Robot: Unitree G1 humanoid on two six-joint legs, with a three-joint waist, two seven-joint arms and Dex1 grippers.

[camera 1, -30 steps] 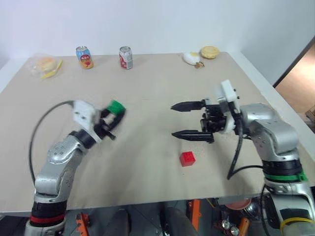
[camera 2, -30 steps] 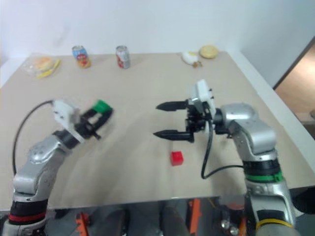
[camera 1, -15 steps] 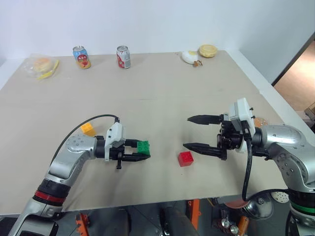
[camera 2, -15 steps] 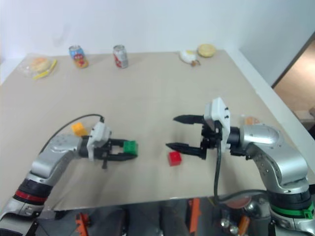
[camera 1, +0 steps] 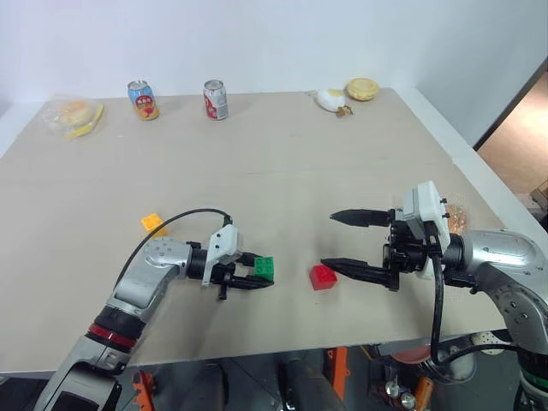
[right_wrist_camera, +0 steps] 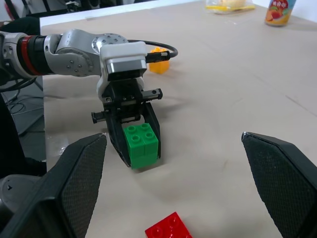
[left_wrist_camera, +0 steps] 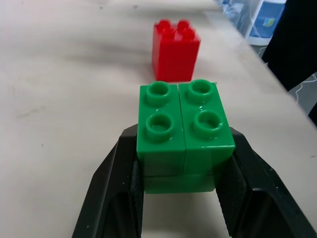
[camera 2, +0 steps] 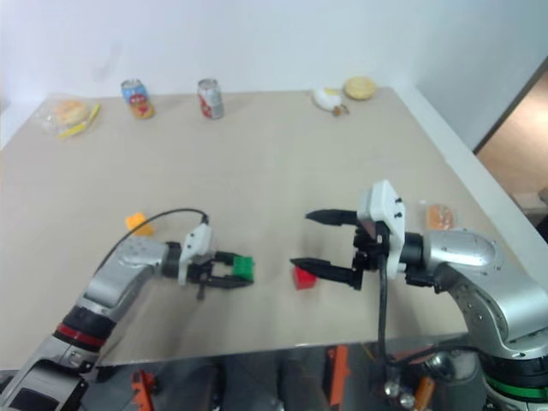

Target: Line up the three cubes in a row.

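The left hand is clamped on the green cube, studs up, low over the surface and just left of the red cube. Using the red cube as the anchor, green sits close on its left with a small gap between them, and the yellow cube is well off to the left and further back. The right hand hangs just right of the red cube, fingers spread wide, holding nothing, its lower finger near the red block.

My take: this is the set-down step for green. I'd bring it flat to the surface before letting go, because a drop would let it bounce or twist. Square its faces with the red cube's so the row reads straight, and leave a hair of a gap so the fingers can spread without nudging red. After that, yellow still needs fetching to finish the line, probably on green's far side from red.
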